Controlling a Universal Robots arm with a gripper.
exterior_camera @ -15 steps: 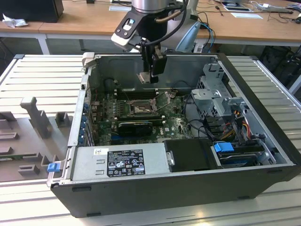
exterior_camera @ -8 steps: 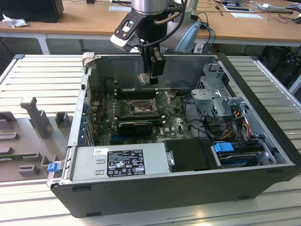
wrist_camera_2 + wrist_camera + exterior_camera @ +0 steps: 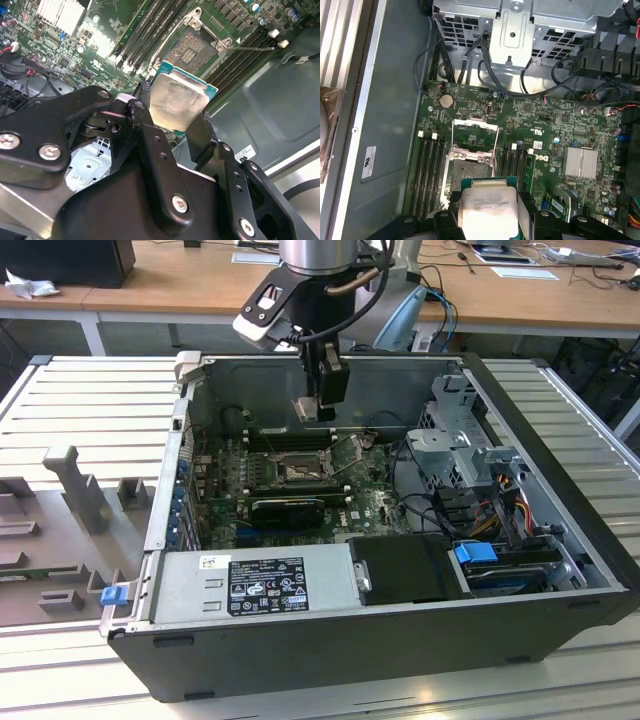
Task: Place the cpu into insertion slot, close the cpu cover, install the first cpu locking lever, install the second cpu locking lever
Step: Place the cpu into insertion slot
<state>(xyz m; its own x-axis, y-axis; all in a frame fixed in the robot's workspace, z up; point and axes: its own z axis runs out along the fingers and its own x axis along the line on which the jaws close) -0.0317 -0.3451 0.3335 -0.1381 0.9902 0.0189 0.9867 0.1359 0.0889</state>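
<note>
Cpu [image 3: 177, 102], flat silvery square, green-edged, between black fingers [image 3: 200, 137]

The desk [image 3: 90, 400] is a pale, ribbed metal surface. Its slats run out on both sides of the open computer case [image 3: 300, 660], which lies directly on it, open side up. Just beside the case, on the exterior view's left, a grey moulded fixture [image 3: 60, 540] with upright blocks rests on the slats.
</note>
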